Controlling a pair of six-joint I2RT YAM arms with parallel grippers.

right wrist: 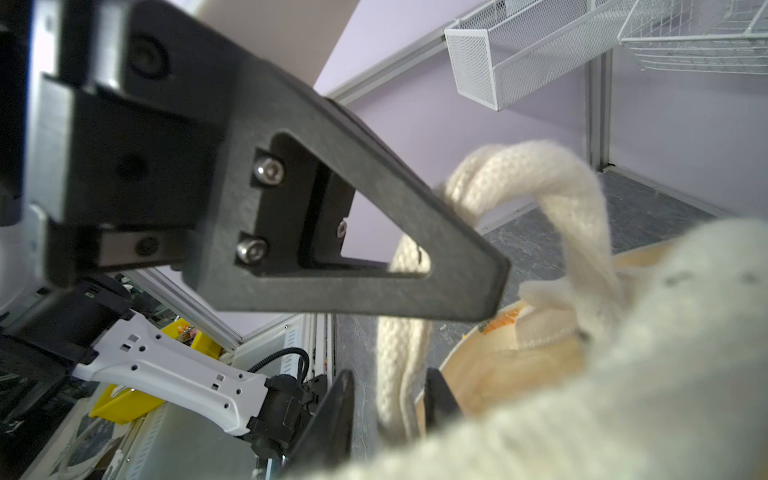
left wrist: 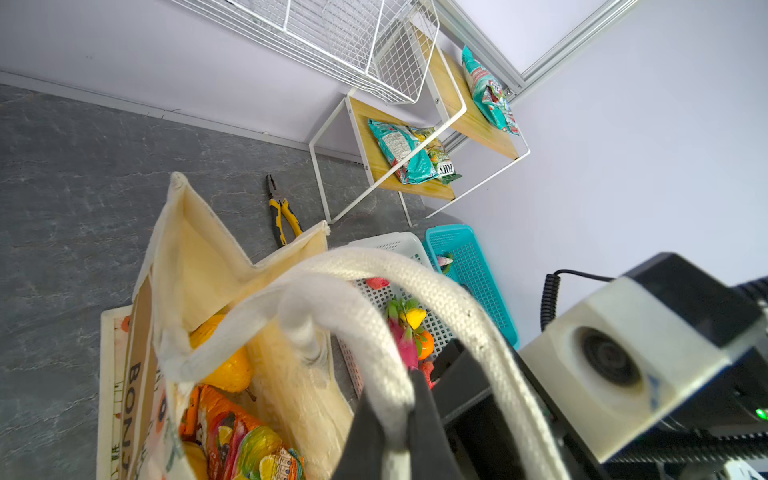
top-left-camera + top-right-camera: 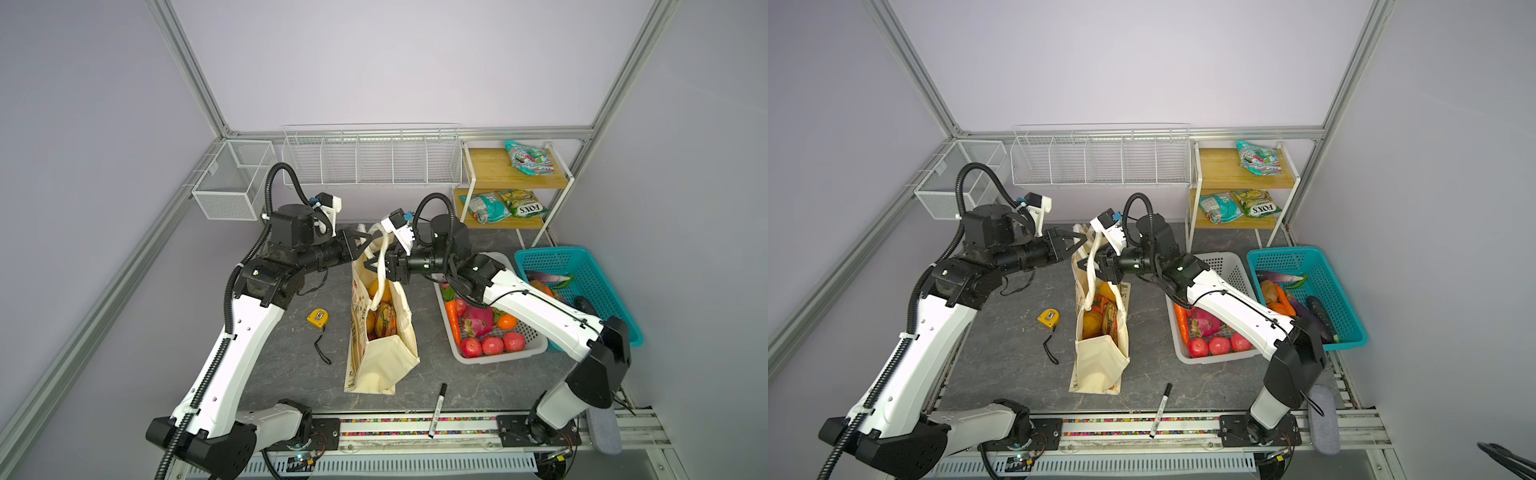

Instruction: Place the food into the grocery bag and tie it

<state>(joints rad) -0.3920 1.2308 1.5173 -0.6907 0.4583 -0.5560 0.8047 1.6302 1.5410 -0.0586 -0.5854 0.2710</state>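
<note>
Presently the grocery bag [image 3: 388, 361] [image 3: 1098, 361] stands upright on the bench [image 3: 282, 374] directly beneath both sets of fingers, its mouth open. Inside it, below the fingers, lie a yellow pear [image 2: 228, 372] and a glossy orange snack packet [image 2: 237, 436], the packet just beside the pear and deeper in.

The left gripper [image 2: 392, 399] [image 3: 368, 239] is pinched tight on a thick white rope handle [image 2: 316, 299], holding the cord just above the bag's rim. The right gripper [image 1: 388, 374] [image 3: 379, 266] faces it from across the bag mouth, close to the left fingers. Its fingers stand a little apart. A strand of rope hangs between them with a gap showing on one side, so they are not squeezing it.

Behind the right fingers, under that arm, a white perforated basket [image 3: 498, 358] holds toy produce. A teal basket [image 3: 552, 259] sits just beside it, farther from the bag. On the left fingers' side of the bag a yellow tape measure [image 3: 318, 318] lies on the bench, apart from the bag. Beyond the fingers, toward the back wall, yellow-handled pliers [image 2: 275, 220] lie near the bag. Well away from the fingers, near the arm bases, lies a marker [image 3: 437, 409].
</note>
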